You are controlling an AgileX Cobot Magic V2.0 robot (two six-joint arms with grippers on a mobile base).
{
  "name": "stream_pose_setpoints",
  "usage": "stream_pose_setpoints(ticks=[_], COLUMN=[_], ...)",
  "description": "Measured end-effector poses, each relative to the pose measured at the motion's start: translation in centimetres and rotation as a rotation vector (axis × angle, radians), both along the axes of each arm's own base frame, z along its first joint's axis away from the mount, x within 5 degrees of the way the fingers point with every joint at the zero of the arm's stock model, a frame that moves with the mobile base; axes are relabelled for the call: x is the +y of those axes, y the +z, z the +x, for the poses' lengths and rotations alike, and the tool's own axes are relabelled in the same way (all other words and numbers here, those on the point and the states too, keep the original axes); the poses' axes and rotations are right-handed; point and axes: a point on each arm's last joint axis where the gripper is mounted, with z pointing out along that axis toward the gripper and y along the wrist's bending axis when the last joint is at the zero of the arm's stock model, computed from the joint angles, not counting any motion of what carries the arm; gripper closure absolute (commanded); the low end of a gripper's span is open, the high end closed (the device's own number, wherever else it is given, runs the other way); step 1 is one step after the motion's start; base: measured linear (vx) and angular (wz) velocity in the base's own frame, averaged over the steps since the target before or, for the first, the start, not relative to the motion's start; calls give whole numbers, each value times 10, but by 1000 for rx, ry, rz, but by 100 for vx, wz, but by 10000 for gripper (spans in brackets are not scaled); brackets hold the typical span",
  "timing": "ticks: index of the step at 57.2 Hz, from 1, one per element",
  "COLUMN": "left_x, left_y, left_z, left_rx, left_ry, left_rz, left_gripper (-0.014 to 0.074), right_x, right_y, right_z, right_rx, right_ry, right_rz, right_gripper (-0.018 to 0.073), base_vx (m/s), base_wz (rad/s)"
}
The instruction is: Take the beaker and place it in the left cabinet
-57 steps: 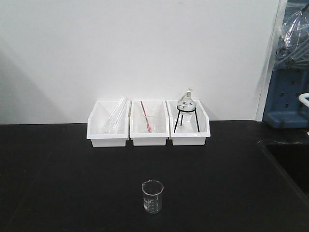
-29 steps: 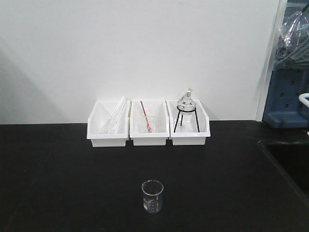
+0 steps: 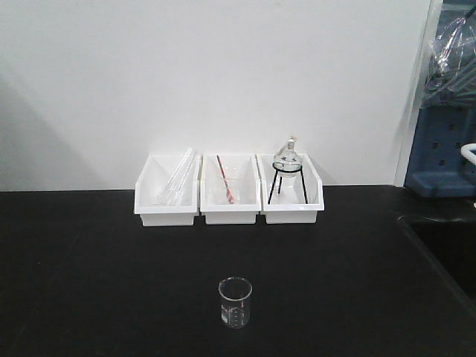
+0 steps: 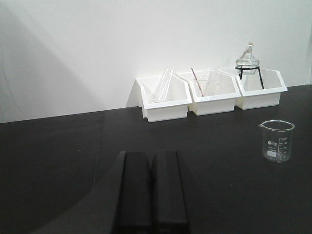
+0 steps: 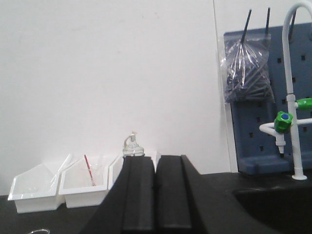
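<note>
Beaker point(image 3: 235, 302) upright on counter point(image 3: 89, 282), green valve point(image 5: 282, 121) only in right wrist view

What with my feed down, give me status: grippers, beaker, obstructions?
Left gripper shut, empty. Right gripper shut, empty. Beaker upright on black counter, untouched. No obstruction around it.

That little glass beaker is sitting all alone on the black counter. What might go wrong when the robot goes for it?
1. Both the left gripper and right gripper are shut; reaching in like that would likely knock the upright beaker over rather than grasp it.
2. It is clear, smooth glass: it may slip or crack if squeezed badly.
3. A tipped beaker could roll toward the sink.
</note>
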Motion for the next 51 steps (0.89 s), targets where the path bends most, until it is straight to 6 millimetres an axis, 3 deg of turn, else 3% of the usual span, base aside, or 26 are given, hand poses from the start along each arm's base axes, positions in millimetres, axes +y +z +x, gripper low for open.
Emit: stream_pose_setpoints(ticks=[11, 19, 34, 44, 51], left_x=[0, 0, 0, 0, 0], left_y=[0, 0, 0, 0, 0], left_z=[0, 0, 0, 0, 0], left_rx=[0, 0, 0, 0, 0], left_ry=[0, 0, 0, 0, 0], left_rz=[0, 0, 0, 0, 0], left_gripper=[595, 595, 595, 595, 595], right_x=[-1, -2, -1, -2, -2], right_y=[31, 57, 34, 23, 14], right_z=[3, 17, 63, 91, 110], right_rx=[13, 116, 488, 522, 526], right_ry=[4, 3, -11, -16, -19], right_rz=[67, 86, 84, 91, 86], right_gripper=[530, 469, 248, 110, 78], base_vx=[0, 0, 0, 0, 0], base_wz=[0, 0, 0, 0, 0])
